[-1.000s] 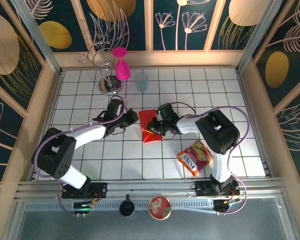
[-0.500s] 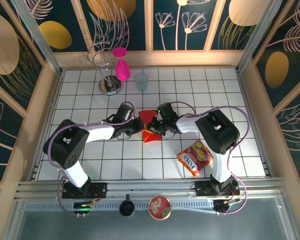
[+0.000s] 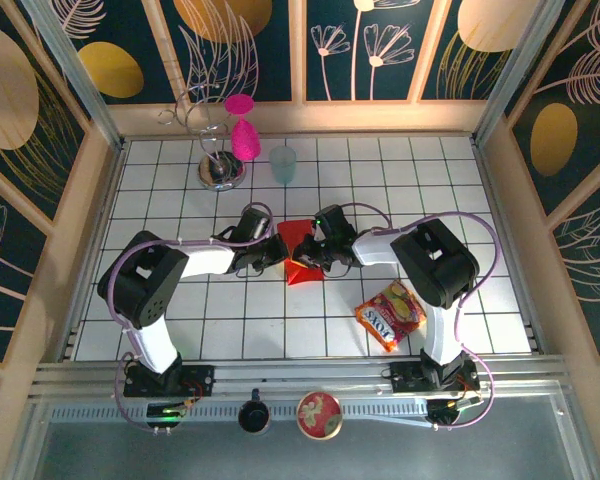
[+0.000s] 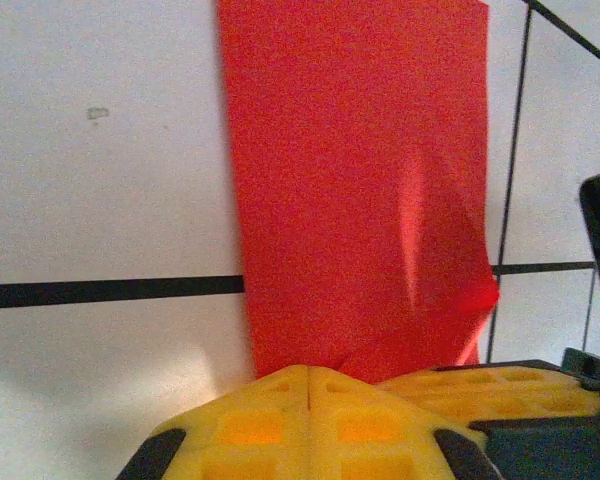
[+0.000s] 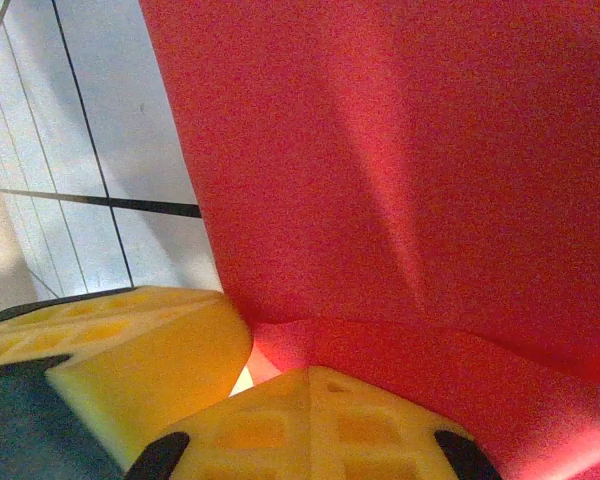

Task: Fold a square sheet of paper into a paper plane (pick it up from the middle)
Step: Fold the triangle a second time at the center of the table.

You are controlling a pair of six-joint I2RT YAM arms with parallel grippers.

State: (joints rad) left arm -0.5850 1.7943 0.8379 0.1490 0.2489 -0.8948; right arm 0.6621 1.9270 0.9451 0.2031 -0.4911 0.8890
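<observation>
White tiled table (image 3: 180, 310) with dark grid lines sits inside walls of dark floral panels. The left arm (image 3: 195, 262) and the right arm (image 3: 420, 250) reach to its middle, where the square sheet of paper (image 3: 294, 234) lies, bright red and partly folded (one corner buckles up off the tiles). A snack packet (image 3: 390, 315) lies well apart, toward the right arm's base. The left gripper (image 3: 277, 252) and the right gripper (image 3: 313, 256) meet at the paper, tips just beside each other, each with its fingers pressed fully together. Whether any paper is pinched between them cannot be told.
</observation>
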